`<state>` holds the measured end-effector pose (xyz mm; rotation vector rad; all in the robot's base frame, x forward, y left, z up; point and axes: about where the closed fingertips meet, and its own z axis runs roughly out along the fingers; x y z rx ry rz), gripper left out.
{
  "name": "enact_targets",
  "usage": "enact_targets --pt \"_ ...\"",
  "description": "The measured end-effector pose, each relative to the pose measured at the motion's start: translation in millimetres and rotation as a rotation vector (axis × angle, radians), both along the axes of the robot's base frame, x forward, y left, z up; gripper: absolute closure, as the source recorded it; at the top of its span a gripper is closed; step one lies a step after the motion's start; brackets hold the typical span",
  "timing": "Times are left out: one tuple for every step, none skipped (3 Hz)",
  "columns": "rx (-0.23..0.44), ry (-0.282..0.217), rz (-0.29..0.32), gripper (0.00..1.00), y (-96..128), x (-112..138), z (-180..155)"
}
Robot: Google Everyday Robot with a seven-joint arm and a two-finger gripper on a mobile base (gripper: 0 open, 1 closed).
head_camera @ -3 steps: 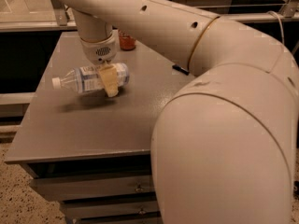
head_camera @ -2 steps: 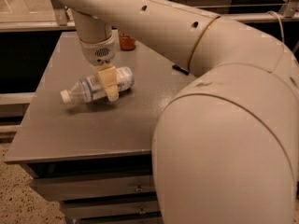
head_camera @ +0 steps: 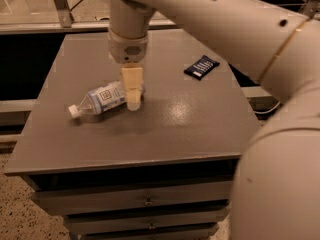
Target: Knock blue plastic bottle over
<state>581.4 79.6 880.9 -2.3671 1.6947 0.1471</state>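
The blue plastic bottle [head_camera: 105, 99] lies on its side on the grey table [head_camera: 165, 129], left of the middle. Its white cap [head_camera: 74, 111] points to the left front and its pale blue-white label faces up. My gripper [head_camera: 133, 93] hangs straight down from the cream wrist, and its tip sits right at the bottle's base end, on the right side of the bottle. It touches the bottle or is very close to it. The gripper hides the bottle's base.
A small dark blue packet [head_camera: 201, 66] lies on the table at the back right. My large cream arm [head_camera: 260, 44] fills the right side of the view. Drawers [head_camera: 145, 201] sit below the table's front edge. A metal rail [head_camera: 45, 26] runs behind the table.
The bottle has gone down from a tilted pose near the gripper to lying flat on the table, cap to the left. The red can at the back has dropped out of view.
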Motion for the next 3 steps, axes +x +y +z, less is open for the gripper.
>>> enact_targets --pt "0.216 -0.031 -0.067 0.0 -33 -19 29" --pt "0.405 -0.091 -0.096 0.0 -56 -42 43" --pt "0.512 -0.153 -0.175 0.0 -86 -38 54"
